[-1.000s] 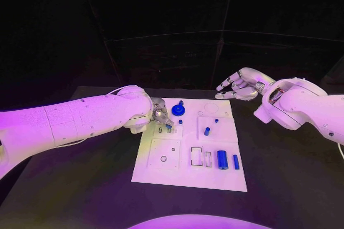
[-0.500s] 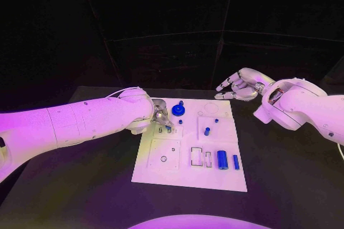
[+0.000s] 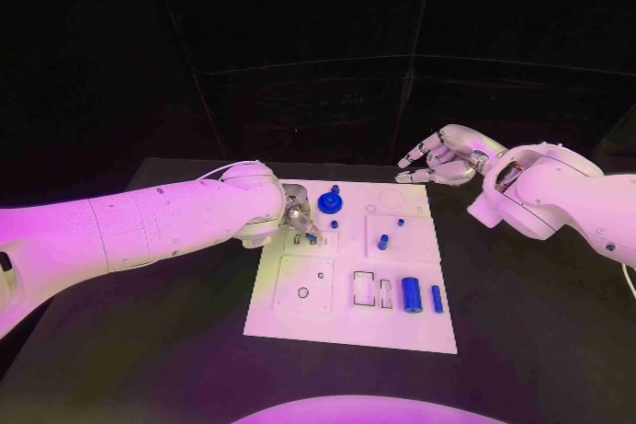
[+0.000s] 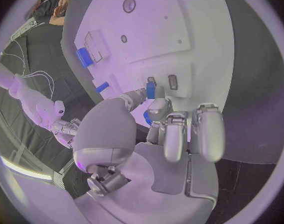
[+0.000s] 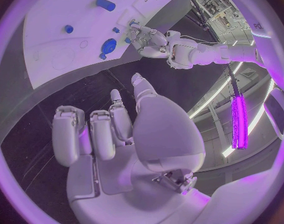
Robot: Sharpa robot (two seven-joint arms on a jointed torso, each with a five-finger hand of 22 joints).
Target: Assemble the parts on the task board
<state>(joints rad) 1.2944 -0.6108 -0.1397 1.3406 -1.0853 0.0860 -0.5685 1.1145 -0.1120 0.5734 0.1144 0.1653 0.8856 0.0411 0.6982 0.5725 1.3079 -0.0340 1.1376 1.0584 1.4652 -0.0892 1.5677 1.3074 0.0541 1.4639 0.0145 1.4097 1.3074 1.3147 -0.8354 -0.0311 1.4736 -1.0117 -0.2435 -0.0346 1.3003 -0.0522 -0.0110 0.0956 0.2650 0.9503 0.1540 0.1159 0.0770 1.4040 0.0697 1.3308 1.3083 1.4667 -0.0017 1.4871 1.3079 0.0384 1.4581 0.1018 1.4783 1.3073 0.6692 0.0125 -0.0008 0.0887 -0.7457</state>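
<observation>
My left hand [image 3: 297, 217] is down over the task board [image 3: 345, 323], at its far left part, and the left wrist view shows its fingertips [image 4: 156, 91] pinching a small blue part [image 4: 151, 90] right at a pair of small slots [image 4: 172, 81] in the board — I cannot tell whether the part is seated in a slot or just touching the surface. The other fingers of that hand are curled in side by side above the board.

My right hand [image 3: 444, 156] hangs in the air past the board's far right corner, holding nothing, its fingers loosely apart and bent.

On the board I see a round blue knob [image 3: 330, 203] near the far edge, a small blue peg [image 3: 383, 244] in the middle, and a blue cylinder [image 3: 411, 296] with a thinner blue bar [image 3: 437, 300] beside it near the right edge. I can read no writing or label on the board or on the parts.
</observation>
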